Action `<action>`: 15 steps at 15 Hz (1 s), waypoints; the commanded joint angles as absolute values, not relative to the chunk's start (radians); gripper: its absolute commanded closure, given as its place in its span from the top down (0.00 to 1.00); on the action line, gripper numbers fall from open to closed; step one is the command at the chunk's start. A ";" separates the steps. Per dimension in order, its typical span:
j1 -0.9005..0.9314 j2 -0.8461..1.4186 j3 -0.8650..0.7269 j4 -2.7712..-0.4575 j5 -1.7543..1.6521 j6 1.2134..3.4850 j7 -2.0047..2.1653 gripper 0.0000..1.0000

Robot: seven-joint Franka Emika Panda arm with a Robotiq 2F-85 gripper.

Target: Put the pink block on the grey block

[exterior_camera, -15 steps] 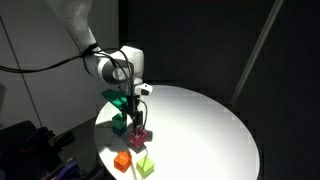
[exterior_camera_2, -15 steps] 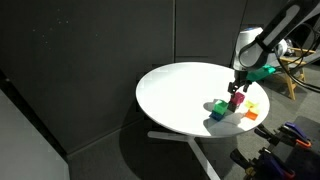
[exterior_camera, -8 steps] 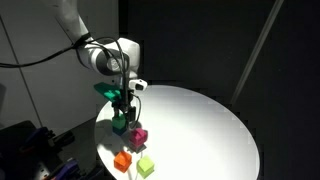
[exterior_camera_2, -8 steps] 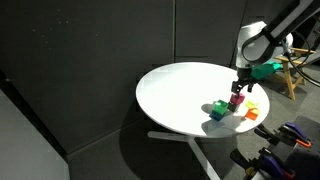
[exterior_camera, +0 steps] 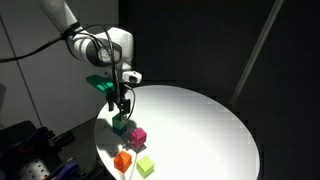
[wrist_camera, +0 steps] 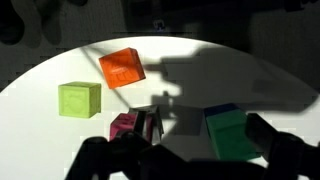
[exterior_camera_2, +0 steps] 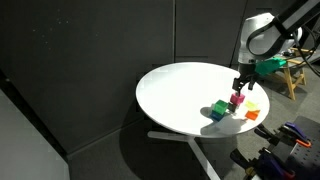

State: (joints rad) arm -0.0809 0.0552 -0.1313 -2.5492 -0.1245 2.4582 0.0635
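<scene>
The pink block (exterior_camera: 138,134) stands near the edge of the round white table (exterior_camera: 200,125), beside a green block with a dark base (exterior_camera: 120,124). It also shows as the pink block (exterior_camera_2: 237,99) and, at the lower left of the wrist view, the pink block (wrist_camera: 124,126). My gripper (exterior_camera: 120,106) hangs open and empty above the green and pink blocks, touching neither. From the other side the gripper (exterior_camera_2: 240,86) is also clear of them. The grey block lies under the pink one.
An orange block (exterior_camera: 123,160) and a yellow-green block (exterior_camera: 146,166) lie close to the table's rim; in the wrist view they are the orange block (wrist_camera: 122,68) and the yellow-green block (wrist_camera: 79,99). The green block (wrist_camera: 232,135) sits under the jaws. Dark curtains surround the table.
My gripper has risen away from the pink block, staying open. The pink block has stayed where it was.
</scene>
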 commanded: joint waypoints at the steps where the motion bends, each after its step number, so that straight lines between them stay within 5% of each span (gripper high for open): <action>1: -0.089 -0.014 -0.118 -2.599 -0.088 2.477 0.022 1.00; 15: -0.088 0.011 -0.114 -2.584 -0.109 2.479 0.051 1.00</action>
State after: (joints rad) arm -0.0809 0.0111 -0.1215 -2.5849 -0.1090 2.4806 0.0516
